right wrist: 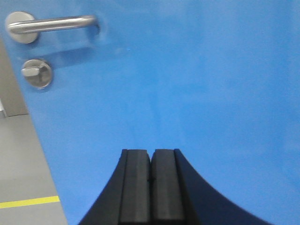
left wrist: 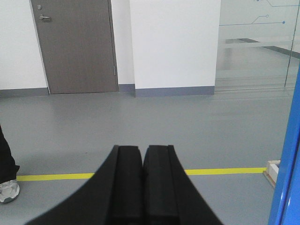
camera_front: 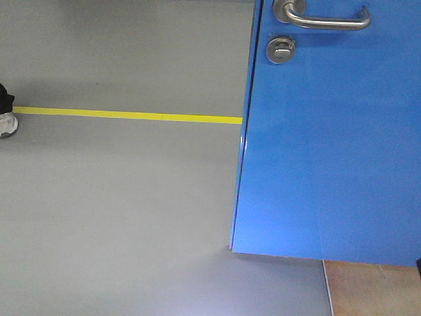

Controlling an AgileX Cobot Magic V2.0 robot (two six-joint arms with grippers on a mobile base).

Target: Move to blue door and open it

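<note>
The blue door [camera_front: 329, 145] fills the right of the front view, its free edge toward the grey floor. Its silver lever handle [camera_front: 325, 20] and round thumb-turn lock [camera_front: 280, 49] sit at the top. In the right wrist view the door [right wrist: 187, 84] fills the frame, with the handle [right wrist: 51, 23] and lock [right wrist: 37, 73] at upper left. My right gripper [right wrist: 151, 154] is shut and empty, pointing at the bare door panel below and right of the handle. My left gripper [left wrist: 142, 150] is shut and empty, facing open floor; the door's edge [left wrist: 288, 159] shows at its right.
A yellow floor line [camera_front: 125, 115] runs across the grey floor. A person's shoe [camera_front: 6, 122] is at the far left, also in the left wrist view [left wrist: 8, 190]. A grey door [left wrist: 77, 44], white wall and glass partition [left wrist: 258, 42] stand beyond.
</note>
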